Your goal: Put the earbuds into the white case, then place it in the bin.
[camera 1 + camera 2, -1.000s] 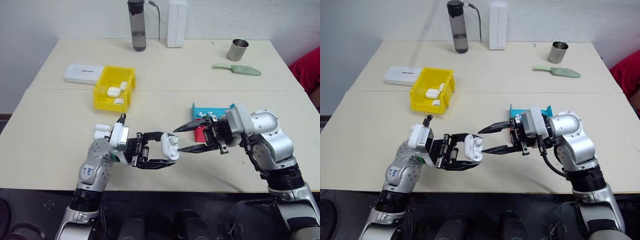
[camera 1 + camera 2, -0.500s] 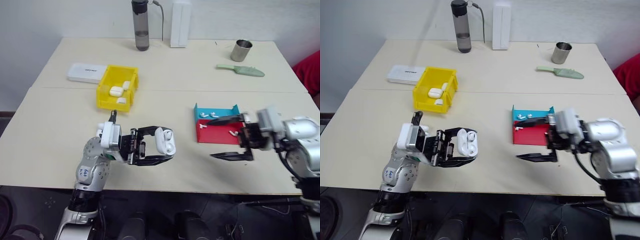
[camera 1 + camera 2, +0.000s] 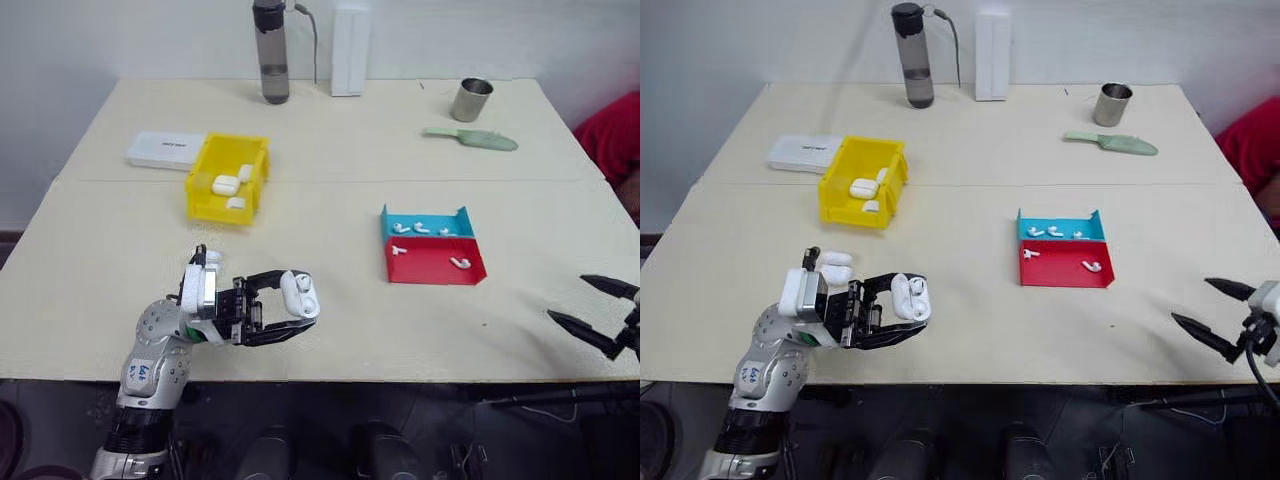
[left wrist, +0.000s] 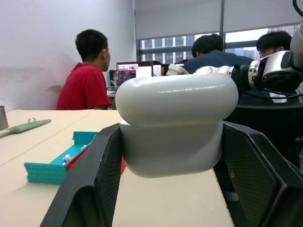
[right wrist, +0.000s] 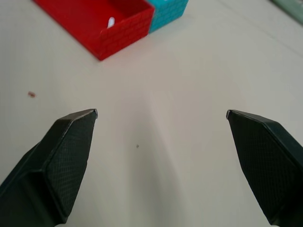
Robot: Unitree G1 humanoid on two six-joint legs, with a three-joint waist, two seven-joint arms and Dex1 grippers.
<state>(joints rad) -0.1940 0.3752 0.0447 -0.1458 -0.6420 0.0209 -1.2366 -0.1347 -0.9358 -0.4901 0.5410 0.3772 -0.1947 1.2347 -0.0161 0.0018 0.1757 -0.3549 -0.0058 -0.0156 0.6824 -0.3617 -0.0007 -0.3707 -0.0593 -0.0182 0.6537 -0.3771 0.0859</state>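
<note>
Behind the table [image 3: 330,130] people sat at desks. Left claw [image 3: 290,310] pinched the case [image 3: 300,295], lid open, at 7 o'clock. Right claw [image 3: 598,313] was spread, empty, at 4. Bin [image 3: 228,180] sat at 10: carry the case level, drop low.

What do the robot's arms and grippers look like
The left arm is silver-grey metal with rounded joints, a blue-and-white sticker near the elbow and a white block at the wrist. The left gripper and right gripper each have two black, tapered fingers with a fine cross-hatched texture.
</note>
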